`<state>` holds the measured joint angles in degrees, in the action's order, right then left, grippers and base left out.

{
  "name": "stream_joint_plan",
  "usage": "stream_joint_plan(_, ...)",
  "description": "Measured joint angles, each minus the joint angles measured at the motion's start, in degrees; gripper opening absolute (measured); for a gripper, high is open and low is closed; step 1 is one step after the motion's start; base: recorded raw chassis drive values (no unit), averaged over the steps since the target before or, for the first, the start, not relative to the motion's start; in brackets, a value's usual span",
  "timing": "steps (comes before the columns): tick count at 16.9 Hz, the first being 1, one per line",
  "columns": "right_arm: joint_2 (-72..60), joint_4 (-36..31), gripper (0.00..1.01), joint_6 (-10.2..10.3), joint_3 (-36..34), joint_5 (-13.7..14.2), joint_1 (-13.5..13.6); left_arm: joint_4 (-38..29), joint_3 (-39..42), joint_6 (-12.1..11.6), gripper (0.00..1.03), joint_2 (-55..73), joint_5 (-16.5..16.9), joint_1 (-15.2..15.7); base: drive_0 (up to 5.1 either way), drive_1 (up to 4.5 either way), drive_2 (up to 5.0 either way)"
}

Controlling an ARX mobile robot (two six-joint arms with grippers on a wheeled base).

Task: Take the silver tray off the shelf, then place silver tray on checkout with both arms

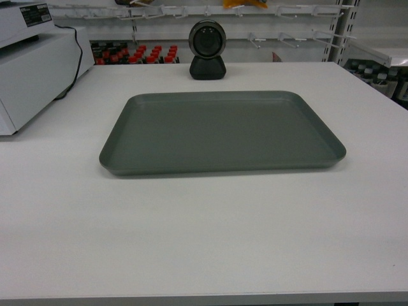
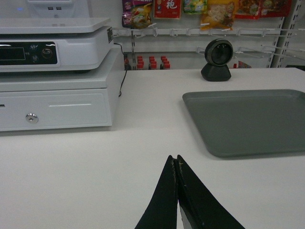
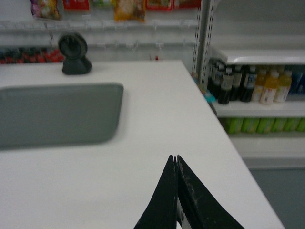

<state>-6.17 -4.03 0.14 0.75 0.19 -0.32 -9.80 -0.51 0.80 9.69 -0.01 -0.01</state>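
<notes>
Lying flat at the centre of the white checkout tabletop [image 1: 204, 242]: a grey-silver tray [image 1: 220, 131], empty, long side across the view; just beyond its far rim at 12 o'clock, a black round scanner [image 1: 207, 50] on its stand, apart from the tray; at 10 o'clock, a white cash drawer [image 1: 38, 73] with black cable [image 1: 75, 54]; behind, red-capped bottles [image 1: 137, 55] on store shelving.

Only legible txt: a Chinese char. on the red snack packet [image 2: 166, 8]; other labels unreadable.
</notes>
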Motion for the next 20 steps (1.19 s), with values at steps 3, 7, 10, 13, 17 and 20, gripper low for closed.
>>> stream_joint_plan(3,5.9,3.8,0.02,0.0,0.1,-0.1,0.0,9.0,0.0,0.0,0.02,-9.2,0.1,0.0,0.0,0.0,0.0)
stream_joint_plan(7,5.9,4.2,0.02,0.0,0.0,-0.2,0.0,10.1,0.0,0.0,0.02,-9.1,0.0,0.0,0.0,0.0,0.0)
stream_joint_plan(10,5.9,4.2,0.13,0.0,0.0,-0.2,0.0,10.0,0.0,0.0,0.14,-9.1,0.0,0.0,0.0,0.0,0.0)
stream_joint_plan(13,5.9,4.2,0.43,0.0,0.0,-0.2,0.0,10.0,0.0,0.0,0.43,-9.1,0.0,0.0,0.0,0.0,0.0)
stream_joint_plan(17,5.9,4.2,0.99,0.0,0.0,-0.2,0.0,10.0,0.0,0.0,0.99,-9.1,0.0,0.0,0.0,0.0,0.0)
stream_joint_plan(20,5.9,4.2,0.98,0.0,0.0,-0.2,0.0,10.0,0.0,0.0,0.98,-9.1,0.0,0.0,0.0,0.0,0.0)
